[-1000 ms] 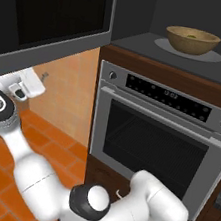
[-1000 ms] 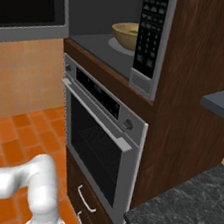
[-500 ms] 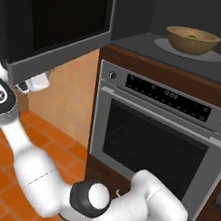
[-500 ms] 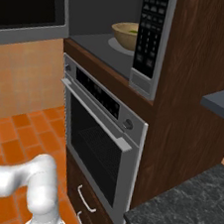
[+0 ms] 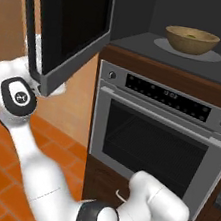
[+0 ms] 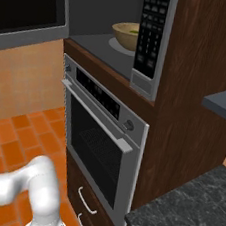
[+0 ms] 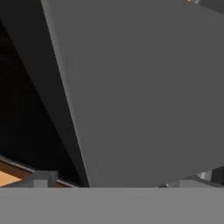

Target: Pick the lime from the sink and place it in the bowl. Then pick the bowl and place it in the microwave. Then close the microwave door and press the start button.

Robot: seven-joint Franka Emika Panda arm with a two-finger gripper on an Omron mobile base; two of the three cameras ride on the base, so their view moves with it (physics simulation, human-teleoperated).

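Note:
The wooden bowl [image 5: 191, 40] stands inside the open microwave [image 5: 192, 57], also seen from the other side as the bowl [image 6: 126, 35], with the green lime [image 6: 132, 32] lying in it. The microwave door [image 5: 70, 25] hangs partly swung out at the left. My hand is low behind the door's outer face, near its bottom corner, its fingers hidden there. In the hand view the door's grey face [image 7: 144, 87] is very close, and my gripper [image 7: 117, 181] is open against it with nothing held. The button panel [image 6: 150, 34] sits right of the cavity. The sink is out of view.
A steel oven [image 5: 163, 141] with a bar handle sits under the microwave, with drawers [image 6: 90, 203] below it. A dark stone counter [image 6: 187, 215] lies at the lower right. Orange floor tiles [image 6: 16, 137] spread to the left.
The microwave door has swung further toward the cavity. My hand has moved up and to the right with it, staying behind the door's lower corner.

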